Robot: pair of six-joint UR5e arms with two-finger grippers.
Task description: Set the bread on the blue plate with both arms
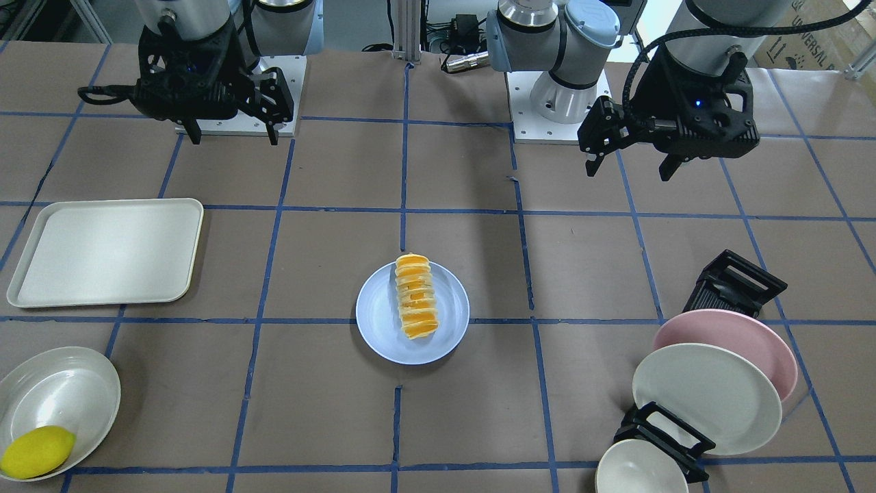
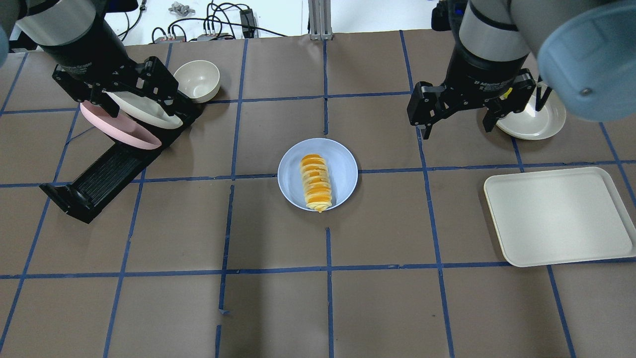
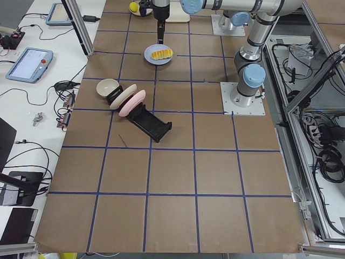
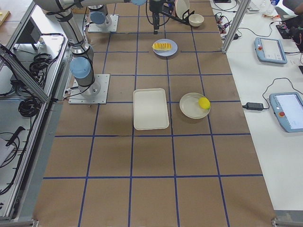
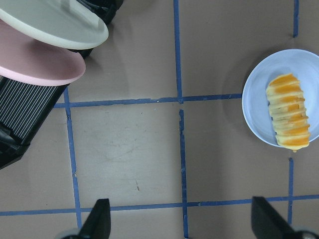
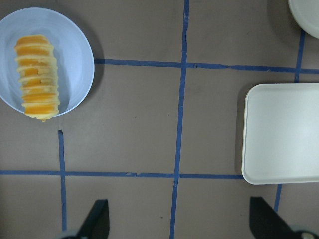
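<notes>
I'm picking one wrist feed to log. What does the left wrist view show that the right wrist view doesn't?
Only the left wrist view: a pink plate and a white plate on a black rack. Only the right wrist view: a tray and the edge of a dish. Both: the bread lying on the blue plate, and the taped table.
</notes>
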